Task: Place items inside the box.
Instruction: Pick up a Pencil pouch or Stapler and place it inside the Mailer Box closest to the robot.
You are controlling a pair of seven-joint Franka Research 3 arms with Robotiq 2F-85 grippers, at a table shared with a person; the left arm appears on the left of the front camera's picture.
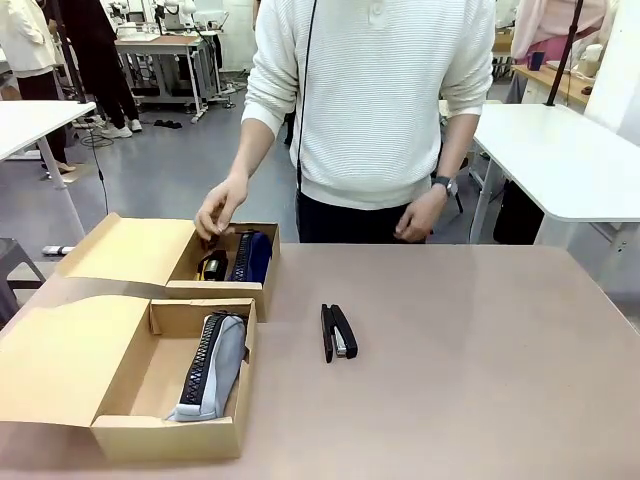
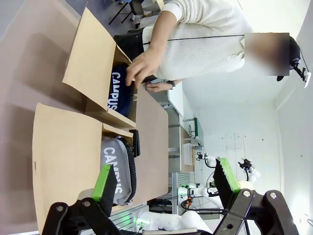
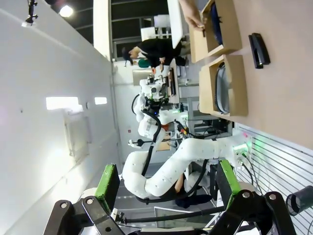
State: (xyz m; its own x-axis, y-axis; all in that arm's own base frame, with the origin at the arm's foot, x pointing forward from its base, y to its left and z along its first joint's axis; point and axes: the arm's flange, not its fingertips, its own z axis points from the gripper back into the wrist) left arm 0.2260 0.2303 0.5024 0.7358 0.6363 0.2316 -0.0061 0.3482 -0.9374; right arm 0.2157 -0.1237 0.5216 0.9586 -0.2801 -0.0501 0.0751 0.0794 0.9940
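Two open cardboard boxes stand at the table's left. The near box (image 1: 165,438) holds a grey zip pencil case (image 1: 212,365) lettered "CAMPUS" (image 2: 117,169). In the far box (image 1: 215,293) lie a navy blue pouch (image 1: 251,256) and a black-and-yellow tape measure (image 1: 211,265). A person's hand (image 1: 220,210) hovers over the far box with its fingers pinched. A black stapler (image 1: 337,331) lies on the bare table right of the boxes. My left gripper (image 2: 165,183) is open, high above the boxes. My right gripper (image 3: 166,183) is open too, far from the stapler (image 3: 258,50).
The person stands at the far edge, the other hand (image 1: 418,218) hanging near the table. The boxes' lids (image 1: 60,360) lie folded out to the left. White tables (image 1: 560,160) stand behind on both sides.
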